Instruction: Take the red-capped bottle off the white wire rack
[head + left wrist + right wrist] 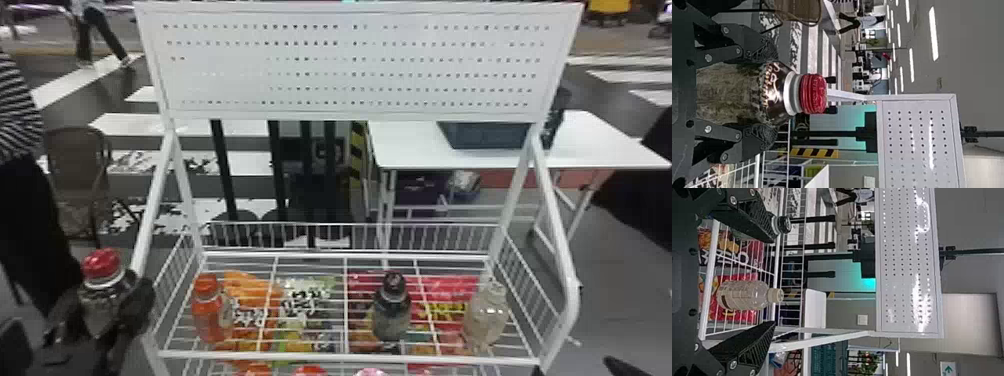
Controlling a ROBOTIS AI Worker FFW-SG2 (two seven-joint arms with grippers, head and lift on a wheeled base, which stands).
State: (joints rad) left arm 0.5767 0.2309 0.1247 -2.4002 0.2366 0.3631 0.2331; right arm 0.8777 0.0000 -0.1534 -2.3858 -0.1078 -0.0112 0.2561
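The left gripper [106,306] has its jaws clamped on both sides of the red-capped bottle [102,285], dark and labelled, whose cap sticks up above the fingertips. Jaws and bottle are off the white wire rack [345,356], just outside its left side. To the right of these jaws, standing on the rack, are an orange bottle [212,312], then a black-capped bottle [392,315] and, farthest right, a clear bottle [486,317]. The right gripper [577,369] is low at the rack's near right corner. In the right wrist view its jaws are spread wide and hold nothing, with the clear bottle upright beyond them, seen in the gap. Past both sets of jaws, higher up, is a white perforated panel [350,65]
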